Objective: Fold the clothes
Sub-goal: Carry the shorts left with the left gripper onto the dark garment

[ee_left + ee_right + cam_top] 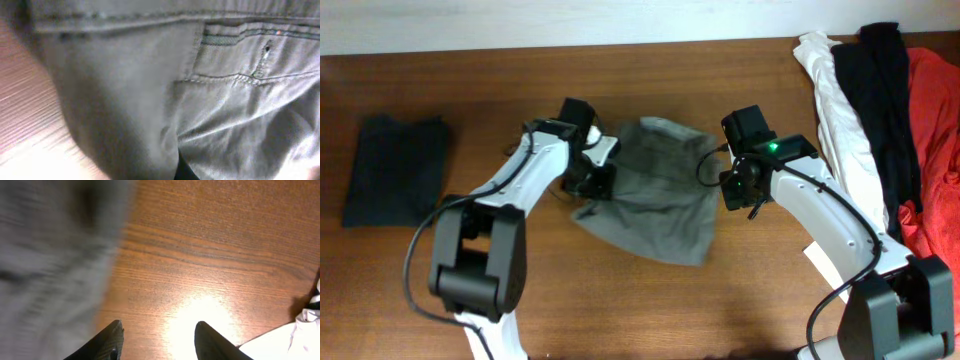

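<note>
Five garments lie on one wooden table [650, 310]: one grey-khaki trousers [655, 205] in the middle, one dark folded garment [398, 168] at the left, and three heaped at the far right, one white garment [832, 100], one black garment [875, 80] and one red garment [938, 110]. Two robot arms reach in, one left arm [520, 175] and one right arm [825, 215]. Each carries one gripper, two in all: the left gripper [590, 178] and the right gripper [159, 337], which shows two fingers [107, 342]
</note>
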You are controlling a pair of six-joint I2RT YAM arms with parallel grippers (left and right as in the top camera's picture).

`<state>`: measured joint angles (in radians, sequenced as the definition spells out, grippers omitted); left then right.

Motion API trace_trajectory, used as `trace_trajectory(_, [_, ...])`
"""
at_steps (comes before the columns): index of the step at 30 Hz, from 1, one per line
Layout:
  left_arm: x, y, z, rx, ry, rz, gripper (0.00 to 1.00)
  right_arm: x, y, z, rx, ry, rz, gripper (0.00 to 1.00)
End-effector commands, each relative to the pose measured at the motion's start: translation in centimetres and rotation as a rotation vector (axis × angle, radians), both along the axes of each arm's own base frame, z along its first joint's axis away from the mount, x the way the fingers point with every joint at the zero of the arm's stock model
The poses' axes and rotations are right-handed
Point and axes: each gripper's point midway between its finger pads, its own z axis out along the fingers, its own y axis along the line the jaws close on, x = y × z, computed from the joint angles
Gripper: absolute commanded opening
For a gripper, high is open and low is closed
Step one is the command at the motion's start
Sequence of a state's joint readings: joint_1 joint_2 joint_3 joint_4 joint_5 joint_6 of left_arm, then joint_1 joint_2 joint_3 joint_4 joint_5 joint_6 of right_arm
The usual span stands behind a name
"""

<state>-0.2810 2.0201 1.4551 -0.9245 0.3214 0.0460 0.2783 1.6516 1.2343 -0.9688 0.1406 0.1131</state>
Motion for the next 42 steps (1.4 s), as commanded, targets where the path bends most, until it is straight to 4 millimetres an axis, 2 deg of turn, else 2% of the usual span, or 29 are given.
trace_trajectory(1, [3.7,9.0,5.1,0.347,-0.210,0.130,0.00,0.1,-0.6,2.2,-0.007,-0.060,-0.022,0.51])
trace_trajectory(2, [4.7,12.1,7.6,0.418,-0.270,0.200,0.00,-0.2,-0.7,3.0,-0.003,-0.073,-0.022,0.50])
trace_trajectory(6, [6.0,16.8,12.3,0.464,-0.381,0.284,0.00,-1.0,-1.0,5.0,0.004,-0.113,-0.023,0.51])
trace_trajectory(10, [6.7,21.0,15.1,0.504,-0.440,0.311,0.00,-1.8,-1.2,6.8,0.016,-0.151,-0.024,0.51])
trace_trajectory(15, [6.5,27.0,17.1,0.624,-0.465,0.413,0.00,-2.4,-1.4,7.8,0.023,-0.174,-0.024,0.52])
trace_trajectory(21, [7.1,32.0,18.3,0.694,-0.524,0.439,0.00,-2.5,-1.4,7.8,0.022,-0.169,-0.024,0.52])
trace_trajectory(28, [7.1,36.6,19.6,0.749,-0.581,0.488,0.00,-2.6,-1.4,7.8,0.021,-0.167,-0.024,0.52])
trace_trajectory(37, [6.8,40.8,20.2,0.728,-0.634,0.566,0.00,-2.6,-1.4,7.7,0.020,-0.166,-0.024,0.52])
trace_trajectory(42, [6.6,42.9,19.0,0.718,-0.621,0.600,0.00,-2.6,-1.4,7.7,0.020,-0.166,-0.024,0.52])
